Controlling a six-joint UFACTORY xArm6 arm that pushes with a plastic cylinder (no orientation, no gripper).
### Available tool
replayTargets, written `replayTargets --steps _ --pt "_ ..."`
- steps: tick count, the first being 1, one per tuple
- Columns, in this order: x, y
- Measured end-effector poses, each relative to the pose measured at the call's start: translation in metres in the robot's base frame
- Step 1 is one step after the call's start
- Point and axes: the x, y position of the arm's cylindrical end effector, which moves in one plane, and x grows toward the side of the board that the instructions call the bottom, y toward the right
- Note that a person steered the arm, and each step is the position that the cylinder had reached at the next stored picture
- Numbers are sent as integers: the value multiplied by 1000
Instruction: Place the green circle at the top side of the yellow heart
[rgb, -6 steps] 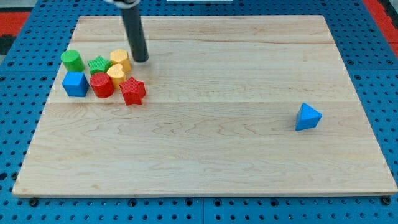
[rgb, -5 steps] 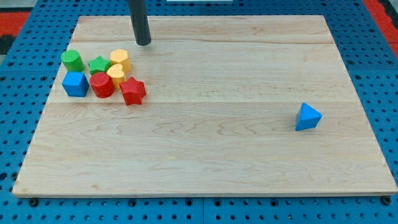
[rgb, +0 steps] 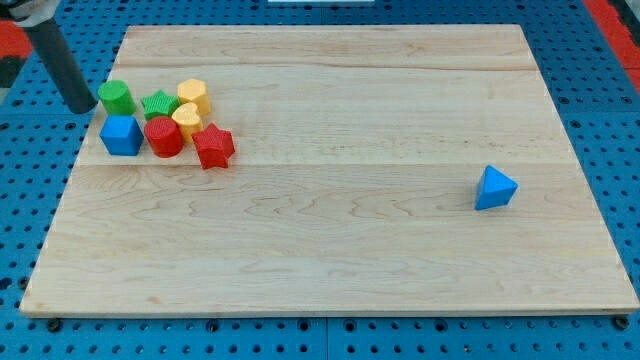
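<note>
The green circle (rgb: 116, 97) sits at the upper-left end of the block cluster on the counter (rgb: 330, 250), just left of the green star (rgb: 159, 105), with the yellow heart (rgb: 187, 119) beyond the star. The arm has no jaws; its tip (rgb: 82, 106) stands just left of the green circle. The circle looks light, rigid and easily slid, best pushed squarely on its flank.

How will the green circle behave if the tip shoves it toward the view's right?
The green circle stands squat and upright, so it probably slides rather than tips. My tip sits just to its left; the green star lies close on its right, so it would likely be bumped along.
</note>
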Motion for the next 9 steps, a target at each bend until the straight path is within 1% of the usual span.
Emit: replayTargets --steps 1,2,3,4,5,6,7,8,9 --pt "-25 27" --pt "-46 85" --pt "-51 142" --pt "-84 155" --pt "-77 190" --pt "-62 206" --pt "-57 168" --pt "-66 157" --pt "-65 147"
